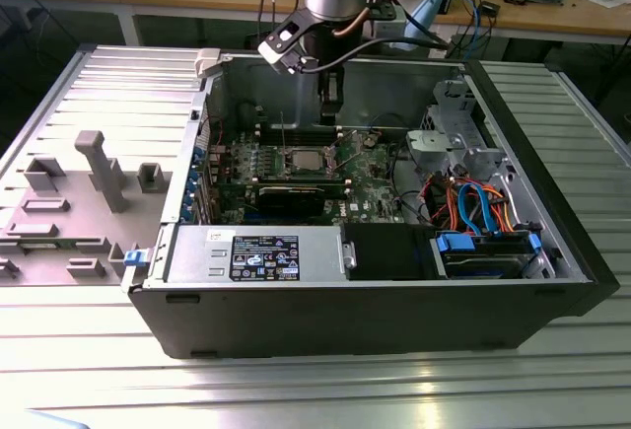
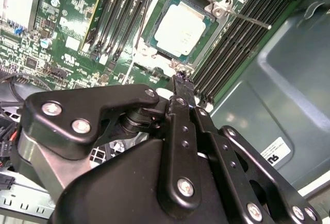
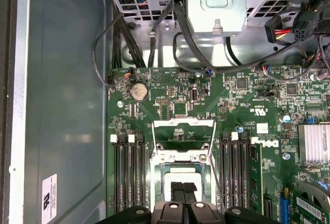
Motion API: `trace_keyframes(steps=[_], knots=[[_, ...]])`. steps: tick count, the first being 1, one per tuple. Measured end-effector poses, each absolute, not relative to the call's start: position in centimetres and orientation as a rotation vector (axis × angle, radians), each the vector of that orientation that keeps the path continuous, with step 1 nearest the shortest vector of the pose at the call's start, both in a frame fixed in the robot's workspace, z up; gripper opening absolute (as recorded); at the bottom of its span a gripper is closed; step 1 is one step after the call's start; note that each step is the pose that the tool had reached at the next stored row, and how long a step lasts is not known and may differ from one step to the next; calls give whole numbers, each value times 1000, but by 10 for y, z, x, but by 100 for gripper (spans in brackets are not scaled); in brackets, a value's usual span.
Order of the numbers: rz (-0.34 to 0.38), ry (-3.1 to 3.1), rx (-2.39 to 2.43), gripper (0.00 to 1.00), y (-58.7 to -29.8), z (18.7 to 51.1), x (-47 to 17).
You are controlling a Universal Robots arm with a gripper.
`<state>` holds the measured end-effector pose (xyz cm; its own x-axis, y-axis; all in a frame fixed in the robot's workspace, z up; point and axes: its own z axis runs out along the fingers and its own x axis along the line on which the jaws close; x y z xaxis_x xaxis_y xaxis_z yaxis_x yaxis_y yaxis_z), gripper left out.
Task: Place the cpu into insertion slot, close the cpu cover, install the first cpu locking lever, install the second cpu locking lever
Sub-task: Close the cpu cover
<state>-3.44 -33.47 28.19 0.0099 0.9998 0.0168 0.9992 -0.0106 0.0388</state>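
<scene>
The fingers (image 2: 181, 75) are pressed narrow together, holding nothing. In both wrist views they hang just above the edge of the slot (image 2: 154, 54). The cpu (image 2: 180, 28) lies flat in the slot, silver top up. In the exterior view the fingers (image 1: 330, 118) stand at about 1 o'clock from the cpu (image 1: 304, 160), near it, inside the open case (image 1: 394, 301) on the bench (image 1: 296, 390). In the first wrist view the cover (image 3: 183, 124) is swung open off the cpu (image 3: 180, 175), and the green board (image 3: 232, 105) shows through its window. A thin lever (image 2: 247, 19) juts free beside the slot.
</scene>
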Motion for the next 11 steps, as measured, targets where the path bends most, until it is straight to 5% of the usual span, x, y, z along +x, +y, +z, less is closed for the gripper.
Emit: trace_keyframes(steps=[11], knots=[[59,2198,2221,11,-335,288,-32]])
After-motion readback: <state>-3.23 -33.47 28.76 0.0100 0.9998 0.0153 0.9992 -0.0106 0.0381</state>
